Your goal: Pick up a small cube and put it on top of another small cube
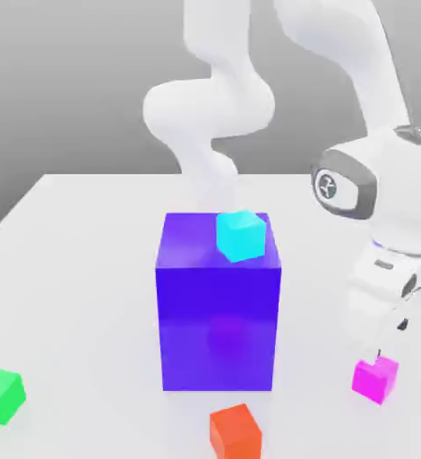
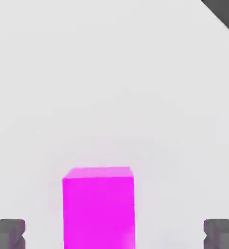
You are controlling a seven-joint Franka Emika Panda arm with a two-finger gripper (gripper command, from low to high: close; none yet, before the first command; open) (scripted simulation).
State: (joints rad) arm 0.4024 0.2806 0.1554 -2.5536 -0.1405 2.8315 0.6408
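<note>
Pale counter (image 1: 89,269) holds the magenta cube (image 1: 374,378), low on the exterior view's right; the pincer (image 2: 114,234) stands wide open about it, empty. Grasping seems next: centre, lower slightly, then close.

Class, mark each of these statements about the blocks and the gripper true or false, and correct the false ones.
1. The cyan cube sits on the blue block. True.
2. The gripper is clamped on the magenta cube. False: the gripper is open, with a finger on either side of the cube and gaps between.
3. The green cube rests on the table. True.
4. The red cube is on top of the blue block. False: it is on the table.
</note>
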